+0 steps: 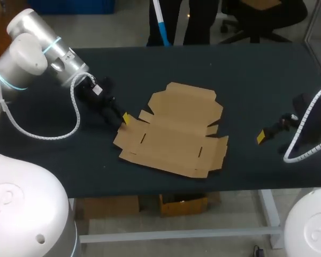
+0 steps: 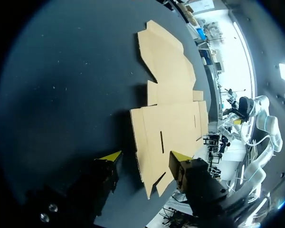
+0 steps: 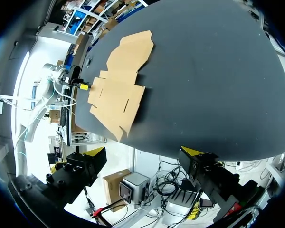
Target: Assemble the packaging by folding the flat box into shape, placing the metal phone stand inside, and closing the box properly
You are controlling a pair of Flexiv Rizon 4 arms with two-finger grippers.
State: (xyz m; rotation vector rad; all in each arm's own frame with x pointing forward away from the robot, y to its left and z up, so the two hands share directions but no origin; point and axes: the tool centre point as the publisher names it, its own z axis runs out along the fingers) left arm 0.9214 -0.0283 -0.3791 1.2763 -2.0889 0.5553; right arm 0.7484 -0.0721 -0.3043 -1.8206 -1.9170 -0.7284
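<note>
Head view: flat box [image 1: 174, 131] lies unfolded mid-desk [image 1: 257, 80]. Our left pincer [image 1: 124, 119] is the nearer one, at the box's left edge. Our right pincer [image 1: 262, 136] is well apart off its right side. Left wrist view: fingers wide open, box's near edge between them, apparently ungripped. Right pincer open too, empty. No phone stand seen.

You have the flat box [image 1: 174, 128] lying unfolded near the middle of the dark table [image 1: 246, 69], its flaps spread out on every side. Your left arm [image 1: 37, 59] comes in from the left, and the left gripper [image 1: 124, 119] sits low at the box's left edge (only one yellow tip shows there). The right gripper [image 1: 261, 137] hangs well apart from the box, near the table's right end.
</note>
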